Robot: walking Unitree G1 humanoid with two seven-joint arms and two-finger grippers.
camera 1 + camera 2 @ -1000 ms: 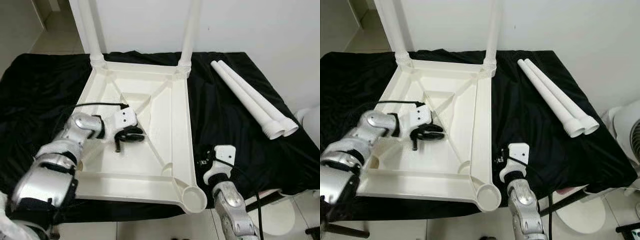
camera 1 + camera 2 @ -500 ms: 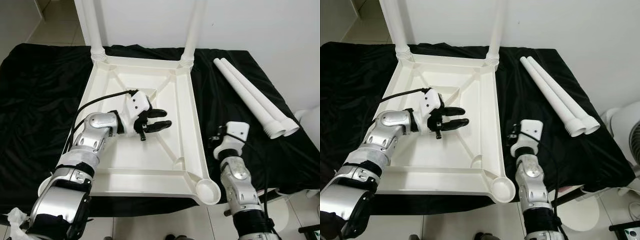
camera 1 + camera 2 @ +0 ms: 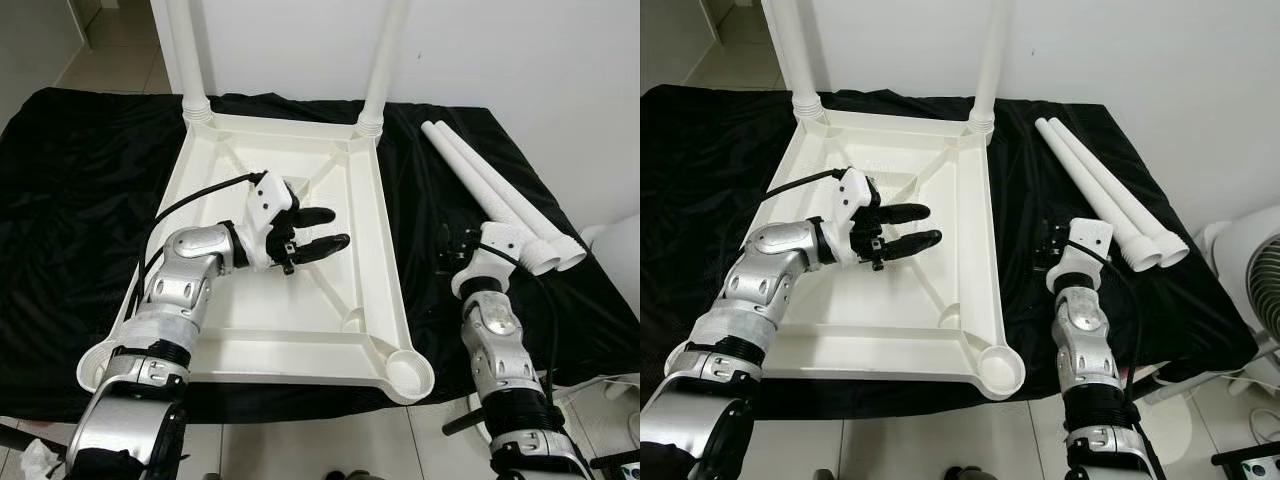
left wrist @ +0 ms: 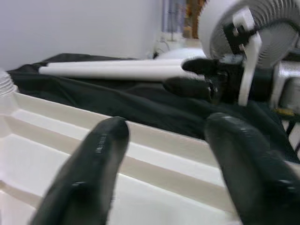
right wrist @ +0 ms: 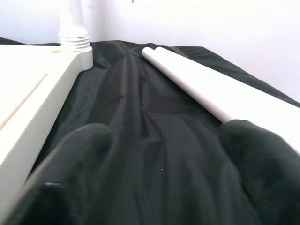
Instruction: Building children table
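A white children's table top (image 3: 290, 320) lies upside down on a black cloth (image 3: 80, 180). Two white legs (image 3: 385, 60) stand screwed into its far corners. Two loose legs (image 3: 490, 195) lie side by side on the cloth to the right. My left gripper (image 3: 338, 226) hovers open over the middle of the table's underside, fingers pointing right and holding nothing. My right gripper (image 3: 442, 250) is open and empty just above the cloth, between the table's right rim and the loose legs (image 5: 201, 89). The left wrist view looks over the table rim (image 4: 140, 140) at those legs.
A white wall runs close behind the cloth-covered surface. A white fan (image 3: 1250, 290) stands on the floor at the right. The surface's front edge lies just beyond the table's near corner socket (image 3: 408, 370), with tiled floor below.
The left gripper swung up and to the right over the underside and its fingers spread. The right arm reached forward and right, closer to the loose legs. The camera view also shifted.
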